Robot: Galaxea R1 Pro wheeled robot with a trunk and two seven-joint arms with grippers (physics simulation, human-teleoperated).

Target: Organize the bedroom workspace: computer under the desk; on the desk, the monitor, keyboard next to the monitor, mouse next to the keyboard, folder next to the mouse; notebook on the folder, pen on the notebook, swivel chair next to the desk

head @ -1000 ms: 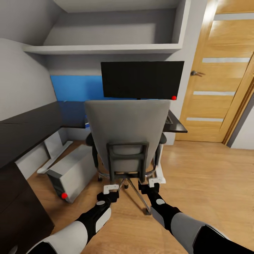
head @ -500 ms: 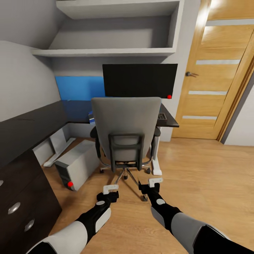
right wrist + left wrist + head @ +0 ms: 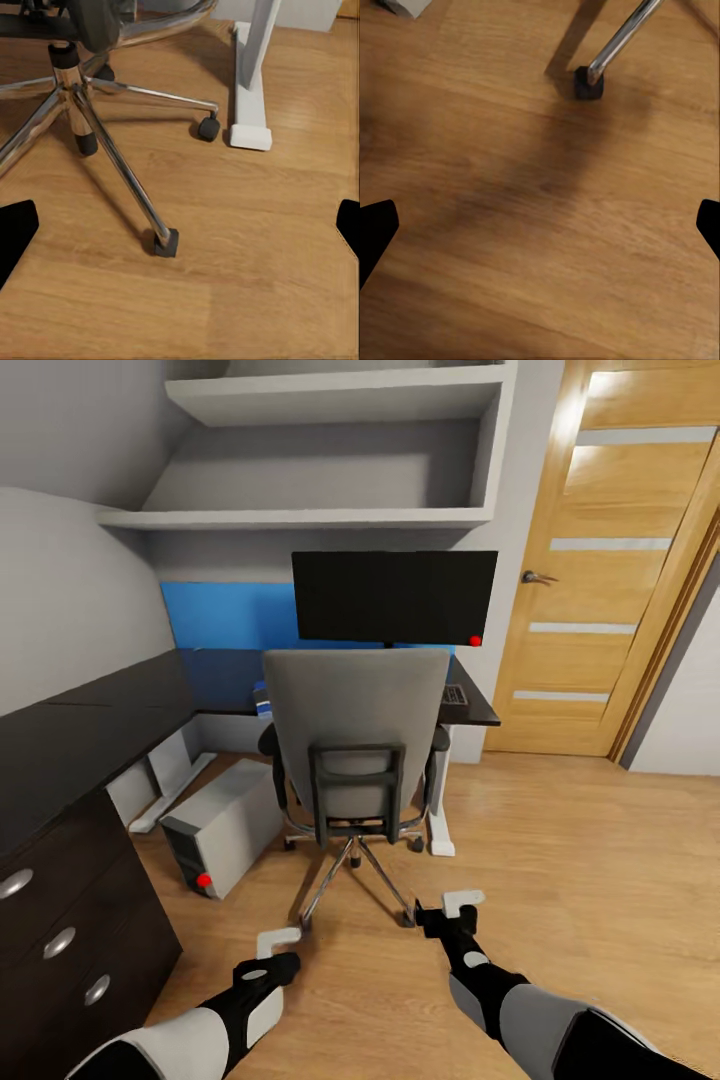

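No readable writing anywhere. Wood-plank floor [image 3: 560, 860], door [image 3: 610, 590] at two o'clock, swivel chair [image 3: 355, 730] at twelve before the desk [image 3: 215, 680]. Left gripper [image 3: 272, 948] and right gripper [image 3: 455, 908] spread wide, holding nothing.

keyboard [image 3: 455, 695] mostly hidden behind swivel chair [image 3: 355, 735], desk [image 3: 100, 705] cut off

Grey cloth swivel chair [image 3: 357, 715] (glossy chrome base), wood floor [image 3: 560, 860].
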